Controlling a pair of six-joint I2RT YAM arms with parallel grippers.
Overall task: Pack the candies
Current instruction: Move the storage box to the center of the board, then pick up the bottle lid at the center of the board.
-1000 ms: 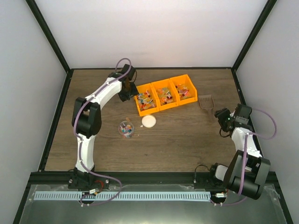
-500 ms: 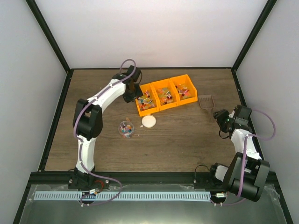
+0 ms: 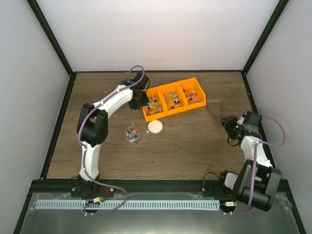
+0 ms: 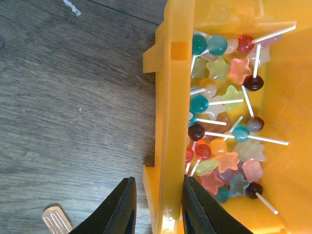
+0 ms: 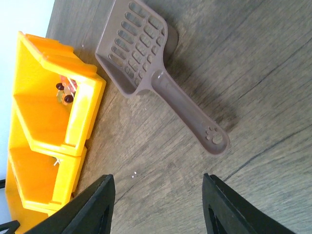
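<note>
The candies (image 4: 219,146) look only partly packed.
Left of middle in the top view, a clear cup (image 3: 130,135) holds a few, with its cream lid (image 3: 155,126) off beside it. Most still lie in the orange bins (image 4: 168,97): tiny shiny balls on white sticks, and loose stars. The left end effector (image 4: 159,204) has a finger on each side of a bin wall, but a pinch cannot be told. At far right, the right end effector (image 5: 158,195) is spread wide and empty near the brown scoop (image 5: 161,80).

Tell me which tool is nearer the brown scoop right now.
Right. The right tool hangs open just off the handle end of the scoop, not touching it. The left tool is beyond the orange bins, straddling the outer wall of the leftmost bin.
</note>
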